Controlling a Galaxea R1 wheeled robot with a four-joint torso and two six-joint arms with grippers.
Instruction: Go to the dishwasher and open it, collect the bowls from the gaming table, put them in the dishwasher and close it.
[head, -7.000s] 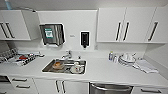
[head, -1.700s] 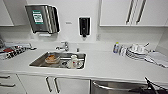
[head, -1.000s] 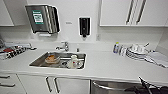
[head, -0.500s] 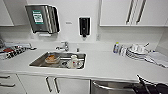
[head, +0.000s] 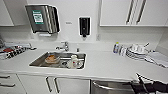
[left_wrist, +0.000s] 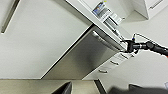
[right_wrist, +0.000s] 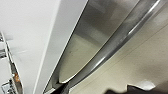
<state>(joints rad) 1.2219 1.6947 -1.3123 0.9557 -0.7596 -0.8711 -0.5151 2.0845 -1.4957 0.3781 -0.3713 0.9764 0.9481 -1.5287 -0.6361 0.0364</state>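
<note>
The dishwasher (head: 110, 89), with a brushed steel front and a bar handle, sits under the white counter at the lower right of the head view. My right gripper (head: 140, 84) reaches in from the right, at the right end of the handle. In the left wrist view the steel front (left_wrist: 82, 57) and its handle (left_wrist: 107, 41) show, with the right gripper (left_wrist: 128, 46) at the handle's end. The handle bar (right_wrist: 120, 40) runs close across the right wrist view. The door looks shut. The bowls and the gaming table are out of view.
A steel sink (head: 37, 62) holds a brownish dish (head: 52, 59) and a white cup (head: 73, 61). Stacked white dishes (head: 136, 51) and a towel (head: 157, 58) lie on the counter at right. White cabinet doors (head: 32, 83) stand left of the dishwasher, and wall cabinets hang above.
Since seven seconds ago the camera has come closer to the counter and lower. Over the last second my right gripper has moved up a little.
</note>
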